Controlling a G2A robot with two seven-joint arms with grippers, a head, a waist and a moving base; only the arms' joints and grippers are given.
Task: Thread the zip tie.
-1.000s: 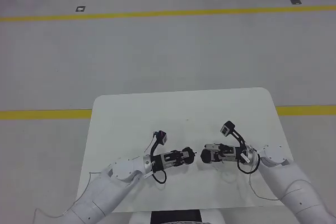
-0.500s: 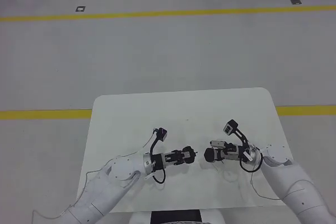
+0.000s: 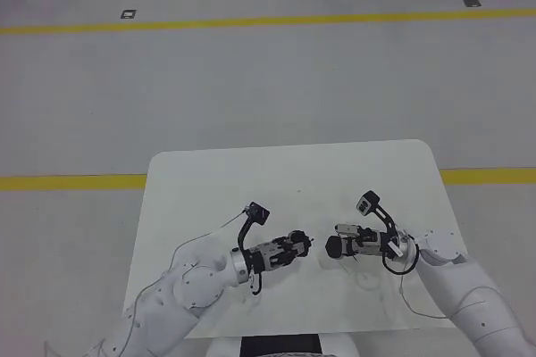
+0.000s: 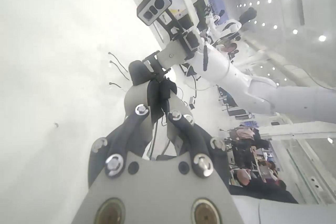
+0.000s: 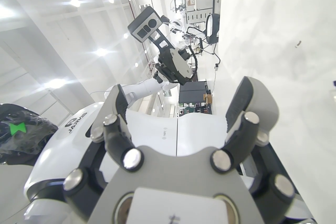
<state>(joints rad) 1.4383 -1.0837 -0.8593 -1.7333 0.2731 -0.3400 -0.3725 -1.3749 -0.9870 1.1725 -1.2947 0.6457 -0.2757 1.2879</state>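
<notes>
Our left end effector is pinched together over the flat white desk. Our right end effector is spread apart. We cannot tell the zip tie's direction.

I am pressing the pads of my left gripper together, and they are hiding anything sitting between them. Just beyond that gripper, thin dark strands are up above the table, too fine to identify.

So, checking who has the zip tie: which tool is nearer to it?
Left. The left tool is shut on the black zip tie; the right tool, open and empty, faces it across a gap.
</notes>
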